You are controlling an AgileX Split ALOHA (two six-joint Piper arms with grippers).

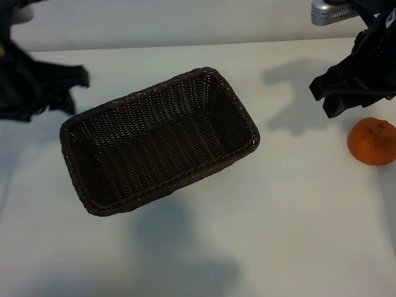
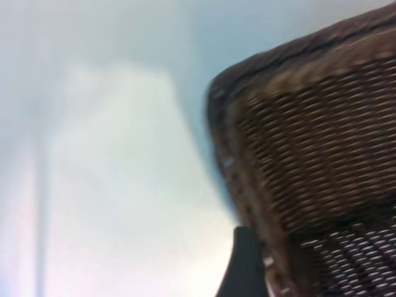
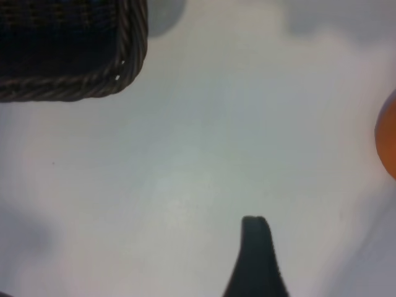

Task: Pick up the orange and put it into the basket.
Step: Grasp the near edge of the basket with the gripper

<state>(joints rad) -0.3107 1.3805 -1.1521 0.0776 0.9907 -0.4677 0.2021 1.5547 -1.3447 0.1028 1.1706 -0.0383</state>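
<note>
Near desk edge: bare white desk [image 1: 291,247], soft shadows only.

Middle: the wicker basket [image 1: 86,201] sits left of the desk's centre, skewed so its long axis runs from the near-left toward the far-right. Nothing inside. Dark brown weave, braided rim.

Right edge of desk, about level with the basket's near-right corner: the orange [image 1: 372,142], on the surface, well apart from the basket, bumpy stem end up. In the right wrist view only a sliver of it shows, at the frame's border [image 3: 388,143]. Not yet picked up.

Farther back on the right: right gripper [image 1: 339,96] hangs just behind and slightly inboard of the orange, pointing steeply down. Jaws stand well apart, nothing between them. One dark finger [image 3: 255,260] shows over bare desk in its own view, so the fruit is off its line, not centred.

Far left: left gripper [image 1: 73,86] sits off the basket's far-left corner, spread wide and empty, one finger [image 2: 242,266] just beside the rim in its wrist view.

Risks, as I judge them:
- A descent from here would miss, or catch the orange off-centre; a round fruit nudged on its side rolls, and the desk's right edge is close.
- Closing too high on the curve could squirt it out of the fingers.
- On the carry, a low path could clip the braided rim and shove the light basket.
- The left arm near the basket could crowd the drop.
</note>
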